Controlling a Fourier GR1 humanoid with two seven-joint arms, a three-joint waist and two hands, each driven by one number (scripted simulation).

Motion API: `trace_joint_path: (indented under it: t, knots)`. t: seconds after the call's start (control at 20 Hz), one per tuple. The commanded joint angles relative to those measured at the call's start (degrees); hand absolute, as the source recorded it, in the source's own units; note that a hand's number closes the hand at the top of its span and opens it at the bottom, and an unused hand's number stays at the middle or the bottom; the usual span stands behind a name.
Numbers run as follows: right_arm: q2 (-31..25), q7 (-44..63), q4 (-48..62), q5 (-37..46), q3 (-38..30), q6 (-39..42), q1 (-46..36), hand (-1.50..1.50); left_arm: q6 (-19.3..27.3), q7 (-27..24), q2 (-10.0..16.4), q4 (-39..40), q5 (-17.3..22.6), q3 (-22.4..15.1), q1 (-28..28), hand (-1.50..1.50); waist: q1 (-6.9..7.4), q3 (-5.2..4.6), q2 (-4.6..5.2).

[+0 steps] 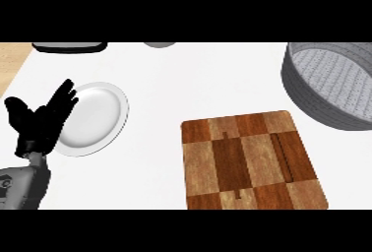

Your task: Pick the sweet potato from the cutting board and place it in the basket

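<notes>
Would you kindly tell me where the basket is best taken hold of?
Probably the basket by its rim, on the side facing the cutting board, coming from above: it stands upright and open, so that wall's top edge is exposed.

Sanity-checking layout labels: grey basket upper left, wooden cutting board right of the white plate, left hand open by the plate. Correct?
No. The head view shows the basket at the upper right, not the upper left. The rest holds: cutting board right of the white plate, left hand open by the plate.
</notes>
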Motion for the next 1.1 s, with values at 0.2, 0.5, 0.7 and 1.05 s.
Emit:
trace_joint_path:
  t: [0.2,0.5,0.7,1.05]
  knots:
    - [-1.3,2.6,13.7,2.9,13.9,-3.6,-15.8,1.50,0.4,-0.4,-1.2,3.6,-2.0,-0.9,-4.6,0.00,2.19,0.12,0.57]
    - [2.2,1.4,26.0,8.9,23.2,-0.7,-31.3,1.50,-1.3,-1.4,-1.8,1.4,-1.7,-1.7,-1.9,0.00,3.94,0.13,0.79]
    - [7.0,-0.7,37.0,11.6,26.7,6.4,-39.8,1.50,-2.3,-5.1,-1.6,4.6,-1.5,-0.4,-2.2,0.00,3.51,0.11,0.82]
    - [18.6,2.0,51.5,18.7,28.3,-2.2,-50.6,1.50,-1.2,-1.9,-2.7,3.7,-1.4,-0.7,-2.8,0.00,2.75,0.10,0.60]
